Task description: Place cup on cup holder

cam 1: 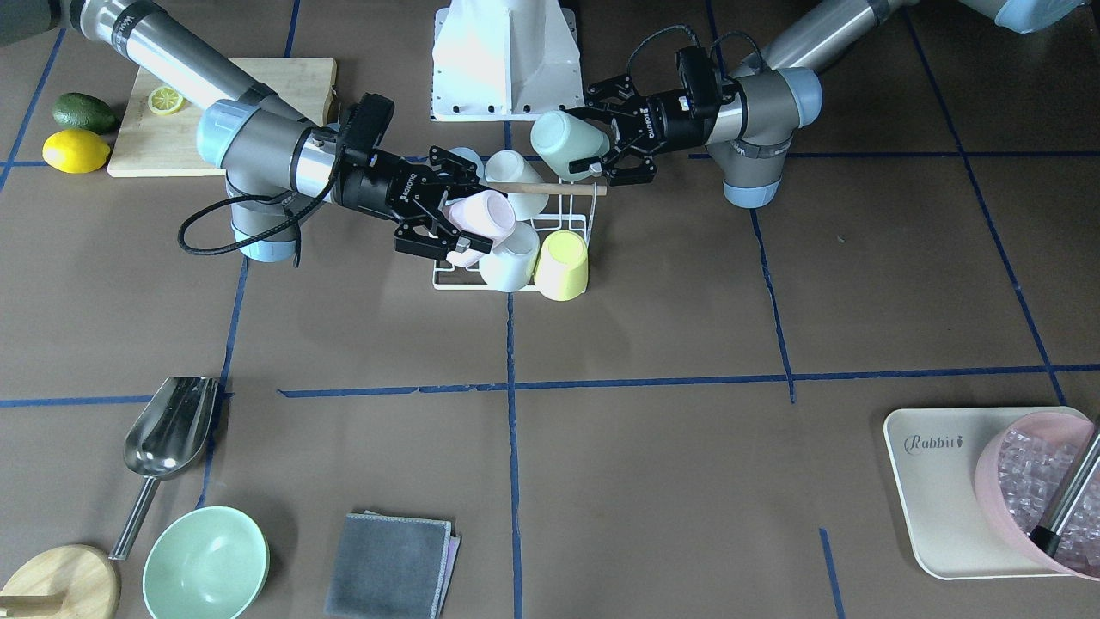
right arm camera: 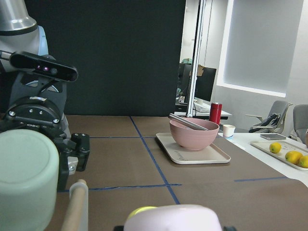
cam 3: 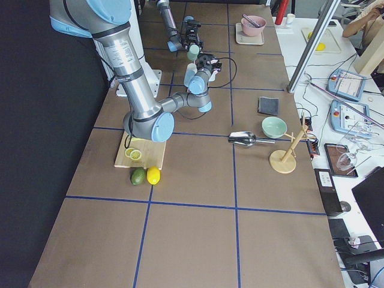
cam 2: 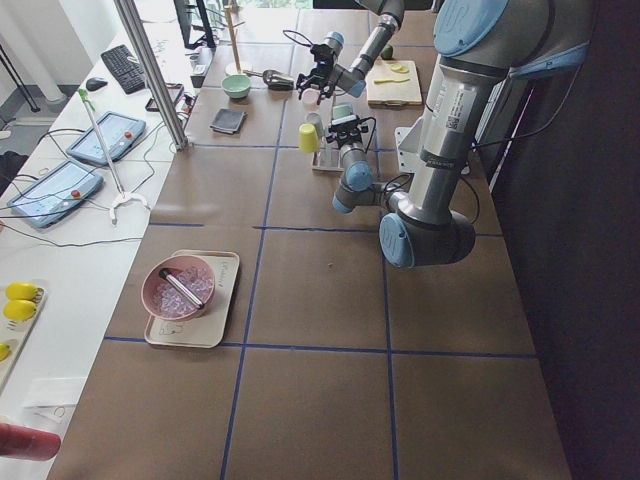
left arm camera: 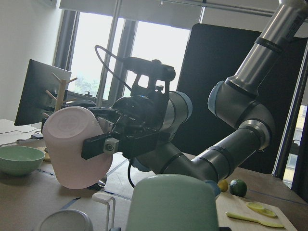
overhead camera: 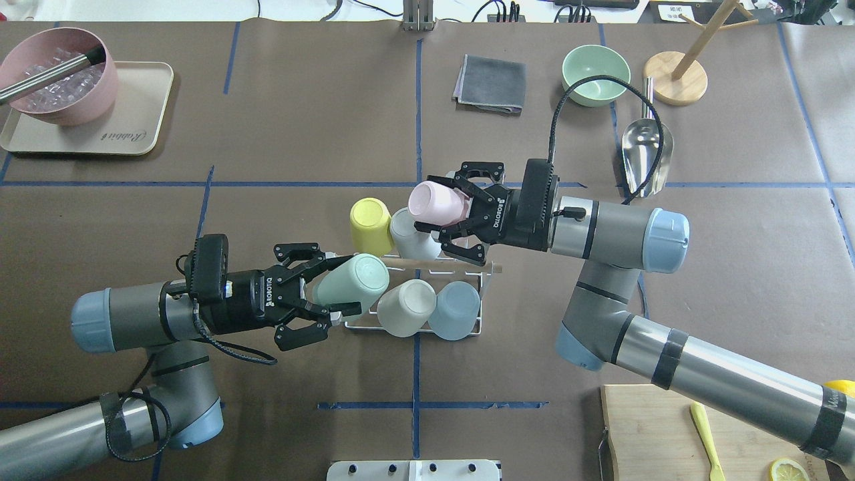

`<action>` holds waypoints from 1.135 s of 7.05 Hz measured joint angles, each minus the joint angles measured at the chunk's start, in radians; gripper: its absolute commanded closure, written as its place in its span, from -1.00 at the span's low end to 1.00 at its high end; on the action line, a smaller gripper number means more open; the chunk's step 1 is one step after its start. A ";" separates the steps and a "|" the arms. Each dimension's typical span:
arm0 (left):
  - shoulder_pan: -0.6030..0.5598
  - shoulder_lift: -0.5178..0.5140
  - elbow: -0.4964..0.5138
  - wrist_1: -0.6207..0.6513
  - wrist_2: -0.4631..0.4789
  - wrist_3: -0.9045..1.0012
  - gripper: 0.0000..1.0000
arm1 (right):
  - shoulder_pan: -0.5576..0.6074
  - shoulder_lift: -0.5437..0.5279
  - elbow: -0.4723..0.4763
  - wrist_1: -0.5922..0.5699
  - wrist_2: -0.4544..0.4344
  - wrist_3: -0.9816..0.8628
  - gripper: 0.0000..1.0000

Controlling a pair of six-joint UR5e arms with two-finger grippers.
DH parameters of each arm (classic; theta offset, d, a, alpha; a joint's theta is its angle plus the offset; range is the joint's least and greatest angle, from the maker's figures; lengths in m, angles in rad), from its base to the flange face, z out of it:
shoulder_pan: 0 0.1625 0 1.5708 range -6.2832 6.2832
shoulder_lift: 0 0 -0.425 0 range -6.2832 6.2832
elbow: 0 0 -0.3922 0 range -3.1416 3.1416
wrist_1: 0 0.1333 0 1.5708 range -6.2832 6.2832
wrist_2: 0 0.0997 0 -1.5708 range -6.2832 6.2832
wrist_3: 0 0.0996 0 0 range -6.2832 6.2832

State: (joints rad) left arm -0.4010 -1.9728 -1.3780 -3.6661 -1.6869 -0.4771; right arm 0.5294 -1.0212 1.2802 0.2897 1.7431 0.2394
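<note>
The left pincer (overhead camera: 339,284) is clamped on the green cup (overhead camera: 354,280), the right pincer (overhead camera: 435,206) on the pink cup (overhead camera: 437,200), and each cup hangs tilted, bottom forward, over opposite corners of the rack (overhead camera: 467,266) between them.

— What lies on the brown tabletop (cam 1: 653,309) with the blue tape lines (cam 1: 653,381)?
— The cup holder (cam 1: 443,277) at upper centre. Cutting board (cam 1: 146,137), avocado (cam 1: 83,112) and lemon (cam 1: 76,150) at upper left. Scoop (cam 1: 170,425), green bowl (cam 1: 205,563) and grey cloth (cam 1: 388,566) at lower left. A tray (cam 1: 932,490) at lower right.

Robotics lab, part office: a brown table (cam 1: 644,481) gridded with blue tape (cam 1: 512,447), teach pendants (cam 2: 105,137) on a white side bench (cam 2: 60,300) at the frame's left (keyboard (cam 2: 128,68) above them), office chairs (right arm camera: 278,111) at far right.
</note>
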 measured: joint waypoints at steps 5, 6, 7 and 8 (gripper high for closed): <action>0.006 0.005 0.021 -0.047 0.036 0.000 -1.00 | -0.023 -0.045 0.016 0.033 0.006 -0.005 -0.99; 0.007 0.005 0.021 -0.048 0.039 0.000 -1.00 | -0.024 -0.049 0.019 0.036 0.007 -0.002 -1.00; 0.007 0.005 0.015 -0.049 0.042 -0.001 -1.00 | -0.026 -0.054 0.021 0.040 0.007 0.000 -1.00; -0.002 0.005 -0.007 -0.048 0.045 -0.002 -1.00 | -0.027 -0.058 0.022 0.044 0.009 0.001 -1.00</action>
State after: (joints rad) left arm -0.4028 -1.9674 -1.3850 -3.7144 -1.6421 -0.4793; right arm 0.5024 -1.0791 1.3019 0.3334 1.7518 0.2404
